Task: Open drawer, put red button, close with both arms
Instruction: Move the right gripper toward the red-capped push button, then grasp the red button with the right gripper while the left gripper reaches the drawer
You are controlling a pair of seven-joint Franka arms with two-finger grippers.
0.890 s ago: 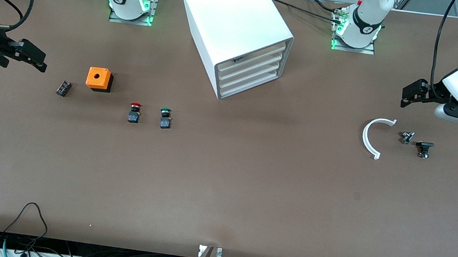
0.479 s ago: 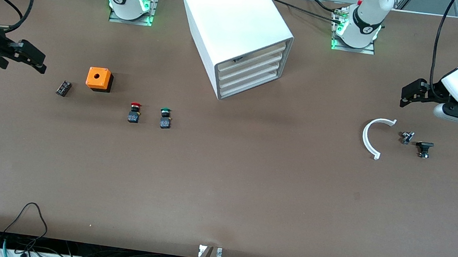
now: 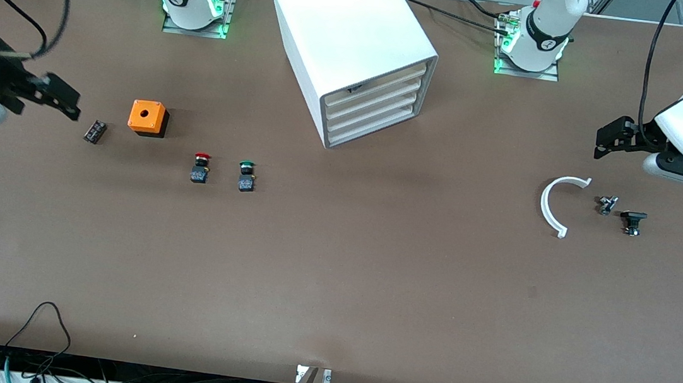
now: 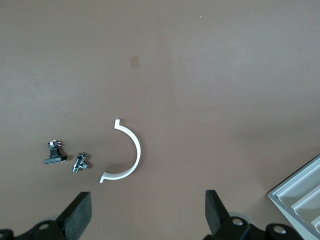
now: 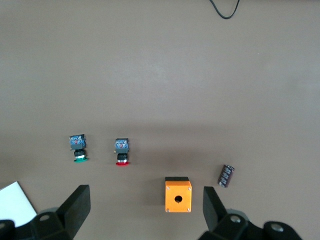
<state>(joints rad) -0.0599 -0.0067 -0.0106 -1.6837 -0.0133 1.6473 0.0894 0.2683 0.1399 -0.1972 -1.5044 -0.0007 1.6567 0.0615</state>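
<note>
**Drawer shut, red button sitting out on the table, both grippers empty**

Your drawer (image 3: 373, 82) is sitting fully closed at the top of the white cabinet (image 3: 345, 33), flush with the three lower drawers (image 3: 375, 116). The red button (image 3: 200, 168) is lying on the table nearer the front camera than the cabinet, toward the right arm's end, just beside the green button (image 3: 246, 176) and not touching it. The orange box (image 3: 147, 118) is resting a bit farther from the camera, with a small dark cylinder (image 3: 94, 131) beside it.

Your right gripper (image 3: 62, 99) is hanging over the table's end next to that cylinder, fingers (image 5: 75, 207) spread wide, holding nothing. Your left gripper (image 3: 610, 138) is hovering over the opposite end, above the white curved piece (image 3: 553, 204) and two small black parts (image 3: 622, 211), jaws also wide apart and empty.
</note>
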